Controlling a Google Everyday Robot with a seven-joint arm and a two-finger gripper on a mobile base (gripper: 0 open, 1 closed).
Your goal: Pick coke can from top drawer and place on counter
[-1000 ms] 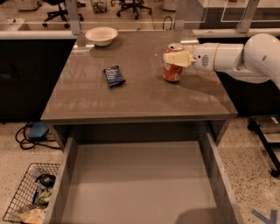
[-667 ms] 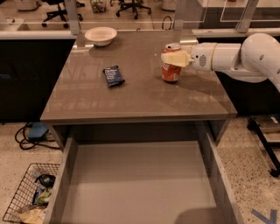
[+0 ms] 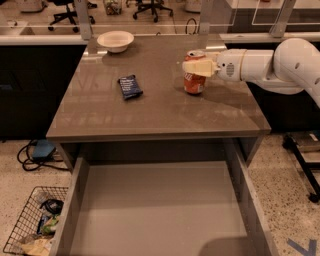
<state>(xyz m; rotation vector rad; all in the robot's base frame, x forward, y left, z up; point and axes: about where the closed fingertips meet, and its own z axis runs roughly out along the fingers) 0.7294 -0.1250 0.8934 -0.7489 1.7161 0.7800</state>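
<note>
Fingers point(image 3: 199, 67) opening around coke can point(image 3: 194, 85) on counter point(image 3: 150, 110), arm point(image 3: 260, 65) level

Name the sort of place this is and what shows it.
Probably an office or lab kitchenette: a stone-like counter over an open top drawer, wheeled office chairs behind, and the gripper at the coke can on that counter.

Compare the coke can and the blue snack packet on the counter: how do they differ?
The coke can stands upright; the snack packet lies flat. The can is orange-red, the packet dark blue. The gripper is at the can's top, while the packet lies apart from it. Both rest on the counter.
</note>
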